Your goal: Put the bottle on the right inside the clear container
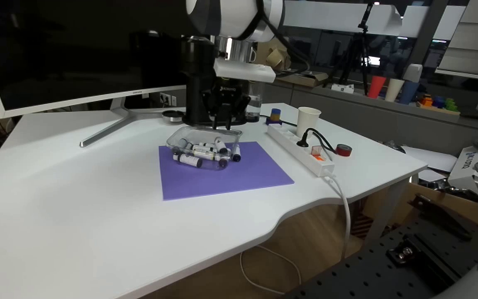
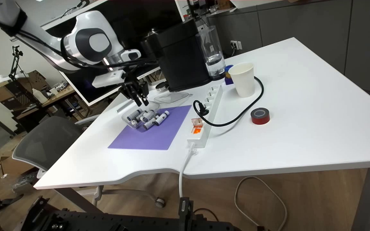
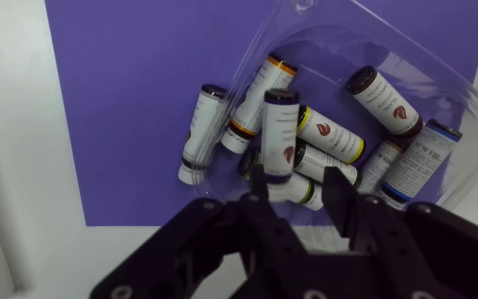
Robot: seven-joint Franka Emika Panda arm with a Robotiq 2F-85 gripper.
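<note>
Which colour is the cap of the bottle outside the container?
White cap, clearest in the wrist view.

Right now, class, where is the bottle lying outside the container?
In the wrist view, the bottle lies on the mat, left of centre, by the left edge of the container; its nearest neighbour is the orange-banded bottle inside.
</note>
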